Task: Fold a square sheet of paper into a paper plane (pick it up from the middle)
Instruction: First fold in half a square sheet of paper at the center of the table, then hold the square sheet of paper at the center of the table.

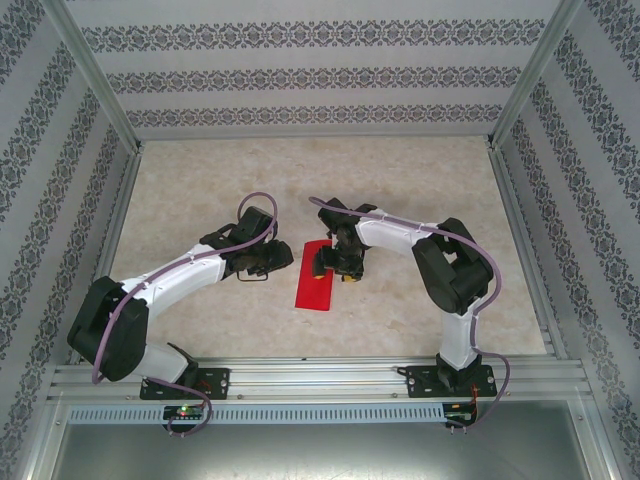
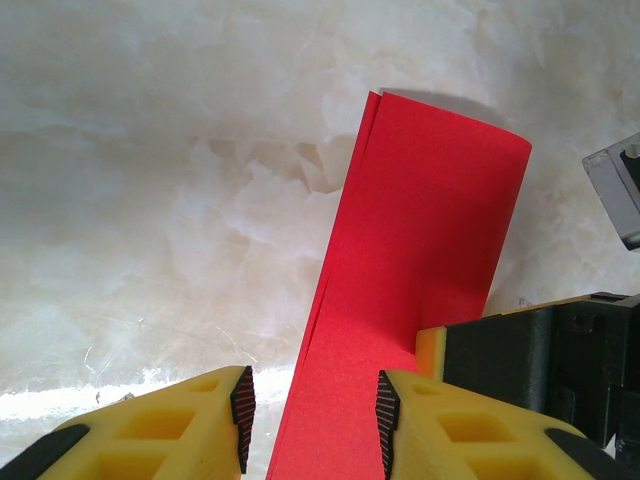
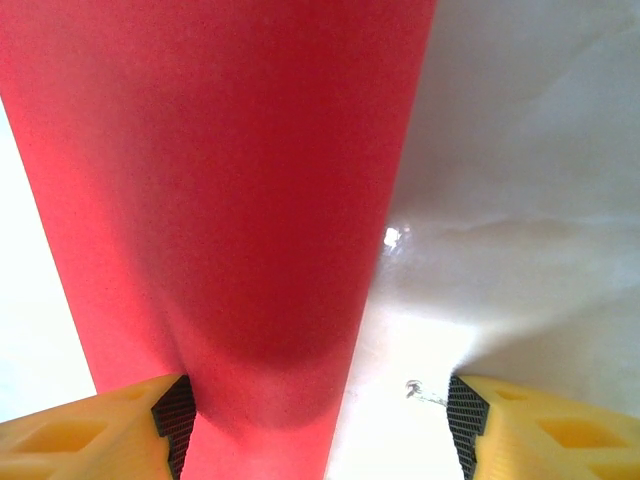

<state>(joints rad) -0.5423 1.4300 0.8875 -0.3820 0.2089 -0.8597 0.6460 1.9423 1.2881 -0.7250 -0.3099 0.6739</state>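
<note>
**A:** Nearest first: how were the left fingers [image 1: 272,262] set?

**B:** Apart. From the left wrist their black pads [image 2: 243,405] stood with a clear gap, and the paper [image 2: 420,260] ran away from the camera beneath that gap. It lay well below both pads.

**A:** Nothing clamped, then?

**B:** Nothing that I could see. The paper lay on the surface [image 2: 150,200], a long red rectangle. It was folded, with two layers showing at its far corner.

**A:** And the right fingers [image 1: 335,272]?

**B:** Wide apart. From the right wrist, one yellow finger sat at each bottom corner. The paper passed just beside one of them and ran out ahead. Bare surface lay in front of the other.

**A:** How did the two sets stand to each other?

**B:** From above, the paper lay between them. The left fingers were just beside one long edge, and the right fingers reached over its far half from the other side. The left wrist view also caught one right finger, yellow on black, at the paper's edge just beyond the left fingers.

**A:** And past them?

**B:** Pale marbled surface, out to the patterned walls [image 1: 300,80].
</note>
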